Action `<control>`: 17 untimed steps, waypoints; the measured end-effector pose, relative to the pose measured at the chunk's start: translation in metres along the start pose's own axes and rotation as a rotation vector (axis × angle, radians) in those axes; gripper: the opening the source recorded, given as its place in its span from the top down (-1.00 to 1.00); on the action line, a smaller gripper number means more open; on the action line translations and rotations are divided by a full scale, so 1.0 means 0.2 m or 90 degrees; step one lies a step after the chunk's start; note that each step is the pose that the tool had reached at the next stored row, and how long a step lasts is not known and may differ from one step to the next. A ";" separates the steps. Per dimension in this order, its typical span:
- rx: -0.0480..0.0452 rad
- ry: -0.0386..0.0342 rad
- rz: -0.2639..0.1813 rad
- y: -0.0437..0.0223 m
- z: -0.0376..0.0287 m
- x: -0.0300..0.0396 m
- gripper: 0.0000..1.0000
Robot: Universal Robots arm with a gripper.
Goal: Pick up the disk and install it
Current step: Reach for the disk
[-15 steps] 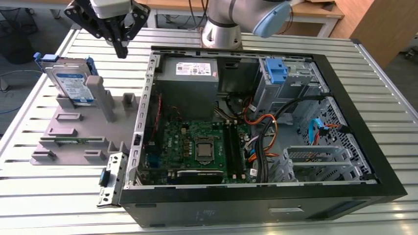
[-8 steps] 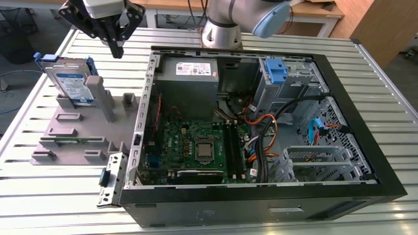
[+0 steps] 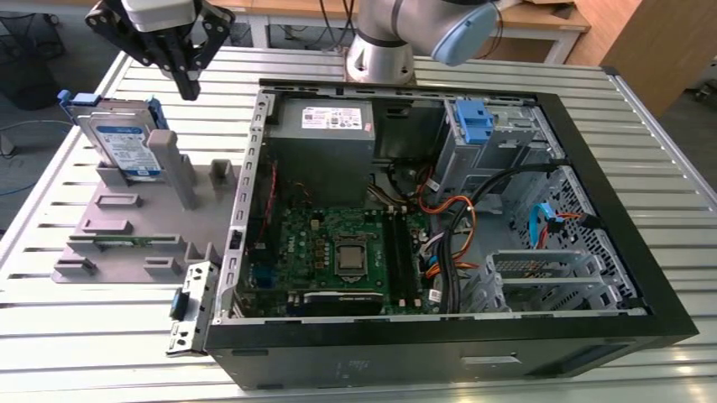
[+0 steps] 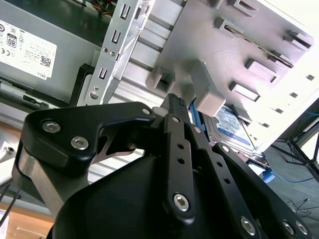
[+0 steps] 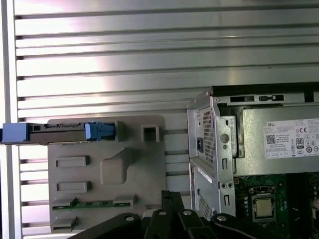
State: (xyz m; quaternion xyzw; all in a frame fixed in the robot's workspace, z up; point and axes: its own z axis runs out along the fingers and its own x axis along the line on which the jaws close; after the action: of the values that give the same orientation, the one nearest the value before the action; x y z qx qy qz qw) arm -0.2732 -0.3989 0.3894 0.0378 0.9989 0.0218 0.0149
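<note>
fingers (image 3: 187,82): pressed together, empty | disk (image 3: 121,143): upright on edge in grey stand (image 3: 146,227), near table (image 3: 67,353) edge on exterior view's left | relation: below fingers, offset toward that edge, top edge along table slats

A robotics workshop: a slatted aluminium workbench (image 3: 101,357) under the jaws of the gripper (image 3: 188,87), an opened black desktop computer case (image 3: 448,357) beside them, wooden furniture (image 3: 656,50) beyond.

We've got the open PC case (image 3: 426,357) on the slatted tabletop (image 3: 101,353); grey stand (image 3: 157,214) just beside it, power supply (image 3: 325,147) and motherboard (image 3: 302,235) inside.
</note>
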 end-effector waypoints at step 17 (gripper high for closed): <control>0.0000 0.0000 0.000 -0.001 0.000 0.017 0.79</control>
State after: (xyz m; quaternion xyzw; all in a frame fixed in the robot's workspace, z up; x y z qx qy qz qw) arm -0.2766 -0.3989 0.3892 0.0379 0.9989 0.0218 0.0150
